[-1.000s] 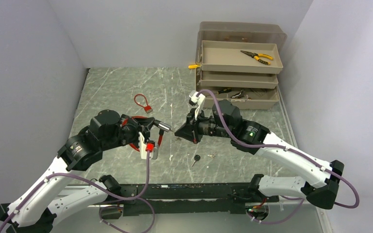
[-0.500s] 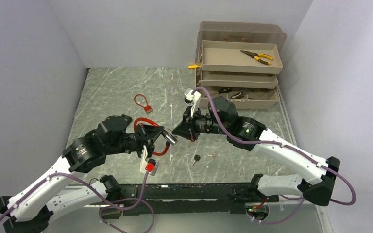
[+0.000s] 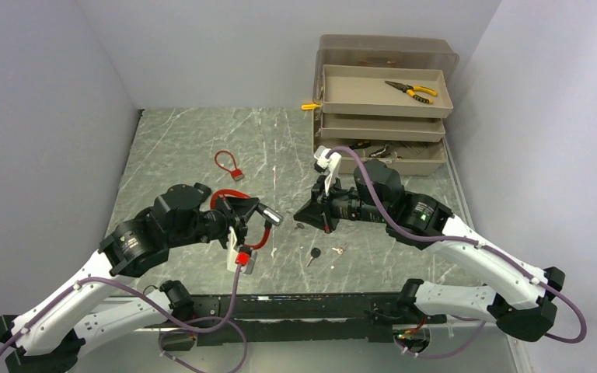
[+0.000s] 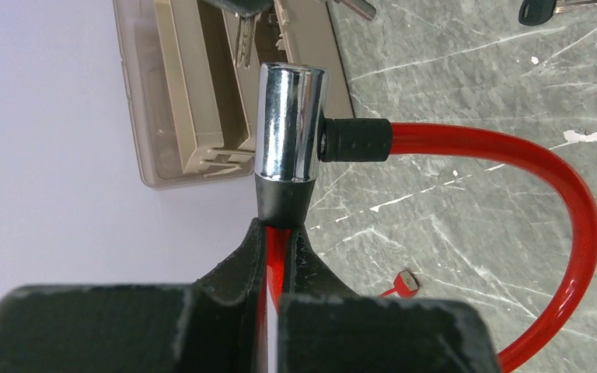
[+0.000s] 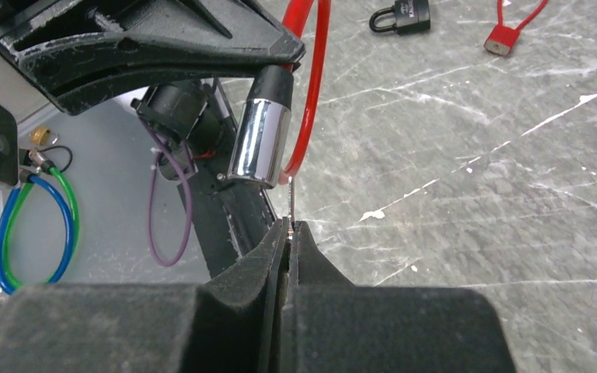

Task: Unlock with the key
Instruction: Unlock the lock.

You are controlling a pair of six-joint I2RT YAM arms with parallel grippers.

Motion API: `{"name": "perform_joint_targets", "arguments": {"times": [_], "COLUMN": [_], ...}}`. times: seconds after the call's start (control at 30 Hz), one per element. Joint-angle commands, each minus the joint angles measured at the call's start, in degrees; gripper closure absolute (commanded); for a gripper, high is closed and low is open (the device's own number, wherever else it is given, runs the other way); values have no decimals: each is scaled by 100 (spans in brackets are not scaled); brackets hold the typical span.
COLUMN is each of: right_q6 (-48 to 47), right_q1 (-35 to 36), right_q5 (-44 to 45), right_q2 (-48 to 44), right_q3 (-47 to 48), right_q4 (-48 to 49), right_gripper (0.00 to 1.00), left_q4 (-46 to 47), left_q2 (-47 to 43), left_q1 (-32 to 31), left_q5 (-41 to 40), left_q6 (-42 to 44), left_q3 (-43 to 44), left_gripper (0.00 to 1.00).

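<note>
Cable lock (image 3: pixel 270 217) with a red loop and a chrome barrel is held above the marble-patterned table (image 3: pixel 179 148), near its centre, by the left gripper (image 3: pixel 250 208). In the left wrist view its jaws are pressed together on the red cable just behind the barrel's black collar, and the barrel (image 4: pixel 290 124) stands out past the fingertips. The left arm reaches forward from its base with the wrist turned inward to the right. The right arm is bent at the elbow, its wrist pointing left, so the two grippers face each other tip to tip. The right gripper (image 5: pixel 289 233) is clamped on a thin key (image 5: pixel 291 198), seen edge-on, whose tip lies just beside the barrel's end and the red cable; whether they touch cannot be told. A black-headed key (image 3: pixel 312 254) lies on the table below the grippers, a red cable seal (image 3: pixel 229 165) farther back, and a small black padlock (image 5: pixel 402 15) nearby. The tiered toolbox (image 3: pixel 382 105) stands at the rear right, with pliers (image 3: pixel 410 91) in its top tray.
</note>
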Motion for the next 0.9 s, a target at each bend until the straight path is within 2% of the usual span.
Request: {"name": "perform_joint_targets", "arguments": {"times": [0.0, 0.27, 0.87], "right_q6": [-70, -40, -67], "right_q1": [-16, -22, -11], "right_q5": [-128, -433, -485], "right_q2": [-108, 36, 97], "right_q3": [270, 233, 270], "right_q4": [-176, 14, 86], "right_gripper": [100, 100, 100], "left_q4": [550, 607, 617], "left_q2": [-73, -18, -36], "left_q1": [18, 24, 25], "left_q5": [-65, -2, 11], "left_q6": [-178, -146, -63], "left_q3": [83, 127, 86], "left_gripper": [100, 100, 100]}}
